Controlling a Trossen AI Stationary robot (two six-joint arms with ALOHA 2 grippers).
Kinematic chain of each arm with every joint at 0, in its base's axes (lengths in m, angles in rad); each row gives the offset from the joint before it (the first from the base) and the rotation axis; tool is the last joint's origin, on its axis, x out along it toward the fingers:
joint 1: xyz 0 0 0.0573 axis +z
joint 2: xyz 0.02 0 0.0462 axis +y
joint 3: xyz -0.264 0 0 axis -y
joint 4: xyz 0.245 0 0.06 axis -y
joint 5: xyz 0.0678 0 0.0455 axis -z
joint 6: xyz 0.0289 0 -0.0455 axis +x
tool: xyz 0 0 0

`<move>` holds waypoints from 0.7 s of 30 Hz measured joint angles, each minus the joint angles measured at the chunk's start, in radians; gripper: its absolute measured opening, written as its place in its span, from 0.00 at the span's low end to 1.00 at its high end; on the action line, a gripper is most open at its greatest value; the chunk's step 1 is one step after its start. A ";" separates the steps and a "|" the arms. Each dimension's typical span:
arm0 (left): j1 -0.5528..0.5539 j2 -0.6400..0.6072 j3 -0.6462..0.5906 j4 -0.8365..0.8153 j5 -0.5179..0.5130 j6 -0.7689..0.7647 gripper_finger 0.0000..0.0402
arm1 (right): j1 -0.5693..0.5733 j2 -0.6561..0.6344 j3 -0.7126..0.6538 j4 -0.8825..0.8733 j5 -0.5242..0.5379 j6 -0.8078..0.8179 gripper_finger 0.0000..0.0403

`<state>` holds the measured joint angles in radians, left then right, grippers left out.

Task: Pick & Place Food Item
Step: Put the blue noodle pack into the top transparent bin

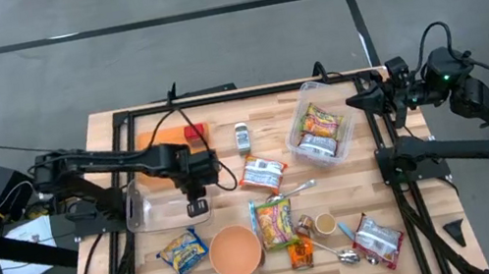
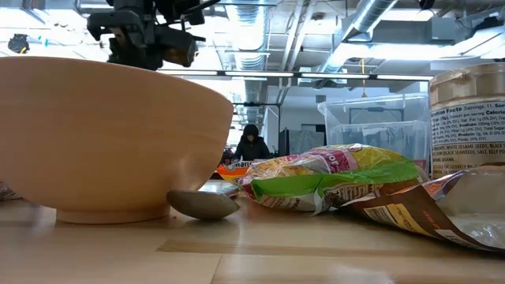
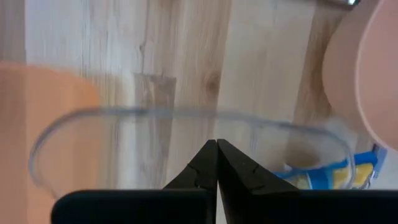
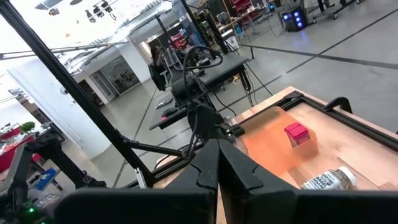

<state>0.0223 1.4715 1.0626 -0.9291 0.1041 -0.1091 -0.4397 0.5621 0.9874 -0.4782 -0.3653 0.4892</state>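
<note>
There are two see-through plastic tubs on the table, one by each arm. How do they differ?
The clear tub on the left looks empty, while the clear tub on the right holds food packets. The left one lies beside an orange board under the left gripper, which is shut above its rim; the right one sits apart from the right gripper, parked shut at the table's edge. The right tub sits turned at an angle. Both are transparent with rounded corners.
</note>
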 joint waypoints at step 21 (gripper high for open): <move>0.065 -0.002 0.000 0.089 0.020 0.002 0.00 | 0.000 -0.002 0.000 -0.009 -0.001 -0.010 0.00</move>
<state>0.0876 1.4690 1.0630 -0.8403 0.1246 -0.1075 -0.4393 0.5606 0.9874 -0.4868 -0.3664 0.4789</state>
